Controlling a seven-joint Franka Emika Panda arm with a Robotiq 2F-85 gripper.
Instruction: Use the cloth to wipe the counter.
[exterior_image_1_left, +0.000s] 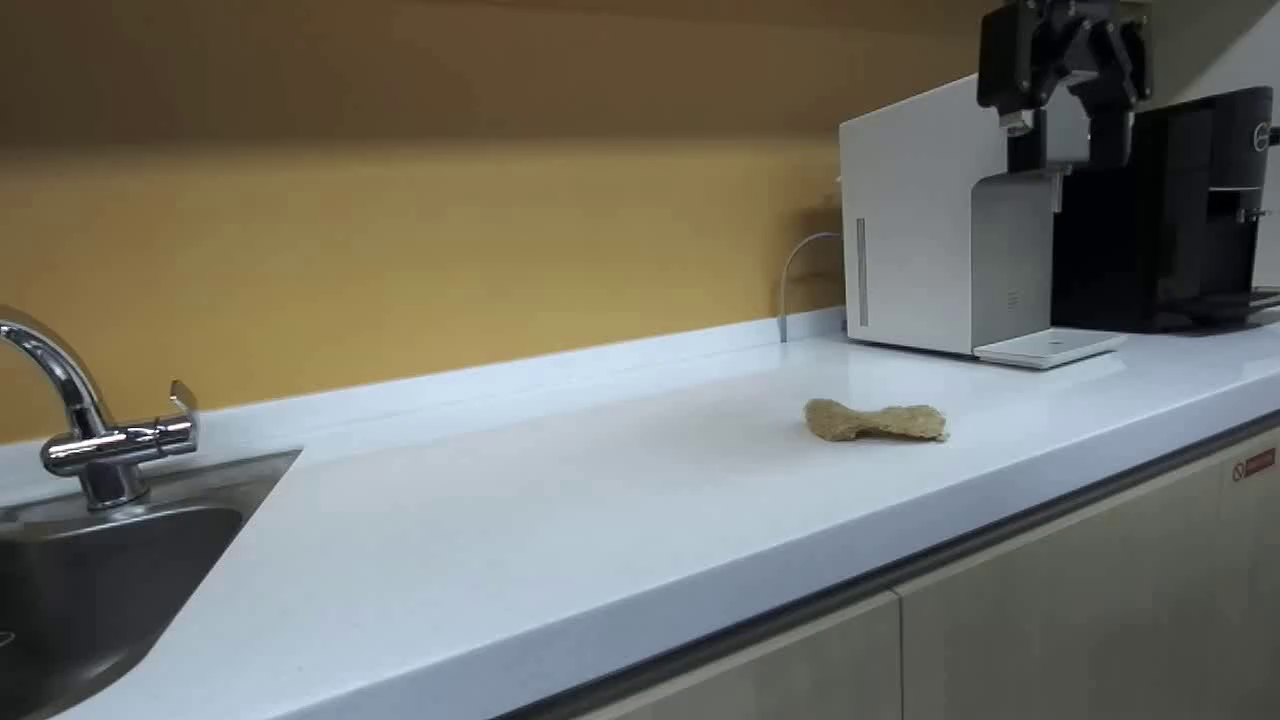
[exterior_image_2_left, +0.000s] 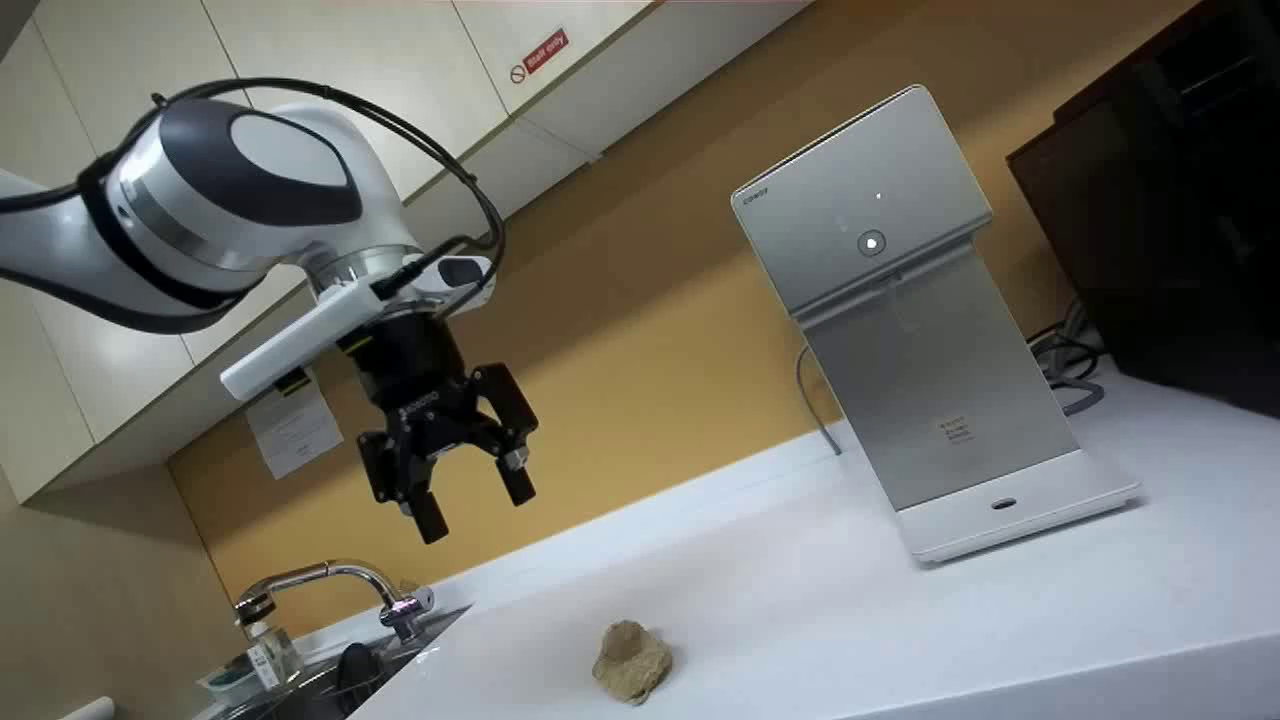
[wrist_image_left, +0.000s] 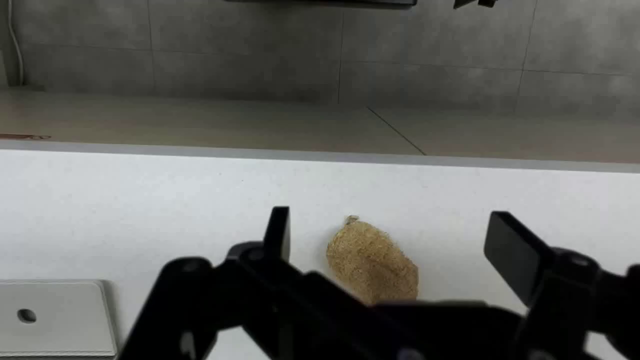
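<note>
On the white surface (exterior_image_1_left: 550, 510), between the sink (exterior_image_1_left: 90, 590) and the dispenser (exterior_image_1_left: 910, 230), the cloth (exterior_image_1_left: 875, 420) lay crumpled, brown and pinched in at the middle, apart from both. Your fingers (exterior_image_2_left: 428, 515) hung well above the surface, spread wide and unclenched, and in both exterior views you had them clear of the cloth. In the wrist view you saw the cloth framed between them, below, set back from the front edge (wrist_image_left: 320, 156), its lower end hidden; the tray (wrist_image_left: 65, 310) of the dispenser showed at lower left. In an exterior view your arm (exterior_image_2_left: 250, 180) reached in from the left, across the cupboards (exterior_image_2_left: 120, 60). A black coffee machine (exterior_image_1_left: 1110, 230) stood just beyond the dispenser, and a chrome tap (exterior_image_1_left: 115, 450) rose beside the sink.
</note>
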